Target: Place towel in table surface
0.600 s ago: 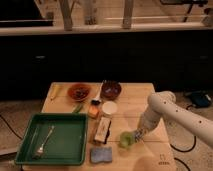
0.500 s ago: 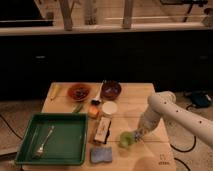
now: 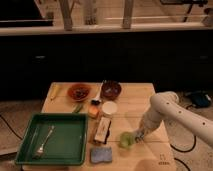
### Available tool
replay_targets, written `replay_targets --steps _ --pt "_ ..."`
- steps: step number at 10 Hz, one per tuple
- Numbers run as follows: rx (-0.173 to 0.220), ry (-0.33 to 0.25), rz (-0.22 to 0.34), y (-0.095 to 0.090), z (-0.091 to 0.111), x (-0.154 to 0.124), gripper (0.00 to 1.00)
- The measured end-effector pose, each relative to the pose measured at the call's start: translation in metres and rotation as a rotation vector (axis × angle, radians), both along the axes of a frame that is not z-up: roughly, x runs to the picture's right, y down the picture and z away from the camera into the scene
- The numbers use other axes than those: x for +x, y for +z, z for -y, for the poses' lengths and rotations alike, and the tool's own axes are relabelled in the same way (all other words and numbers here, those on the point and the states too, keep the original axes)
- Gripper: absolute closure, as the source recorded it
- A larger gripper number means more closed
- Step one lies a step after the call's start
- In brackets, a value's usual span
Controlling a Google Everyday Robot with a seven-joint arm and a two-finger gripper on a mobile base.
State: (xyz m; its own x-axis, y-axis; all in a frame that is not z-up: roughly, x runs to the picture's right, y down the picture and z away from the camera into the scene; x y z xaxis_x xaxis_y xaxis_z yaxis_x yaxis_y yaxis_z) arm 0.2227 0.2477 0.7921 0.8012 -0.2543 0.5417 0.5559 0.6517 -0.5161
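The light wooden table surface (image 3: 135, 107) fills the middle of the camera view. My white arm (image 3: 167, 107) reaches in from the right and bends down to the table's front right part. My gripper (image 3: 139, 134) is low over the wood, right beside a small green cup (image 3: 126, 140). I can make out the grey-blue towel; it lies at the front edge, away from the gripper.
A green tray (image 3: 30, 150) holding a fork (image 3: 44, 141) sits front left. The grey-blue towel lies at the front edge. A white box (image 3: 103, 128), white cup (image 3: 109, 108), orange item (image 3: 94, 111), red bowl (image 3: 79, 91) and dark bowl (image 3: 111, 89) stand behind.
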Motion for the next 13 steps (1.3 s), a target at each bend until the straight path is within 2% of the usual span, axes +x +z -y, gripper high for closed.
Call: replay_targets --steps 1,3,7,9,13 --pt "0.005 0.002 -0.004 0.0 0.003 0.002 0.83" --pt "0.01 0.009 -0.014 0.0 0.005 0.007 0.99" --pt "0.011 0.025 -0.03 0.002 0.01 0.017 1.0" --pt "0.01 0.039 -0.043 0.002 0.011 0.023 0.83" --pt "0.009 0.056 -0.053 0.001 0.011 0.032 0.43"
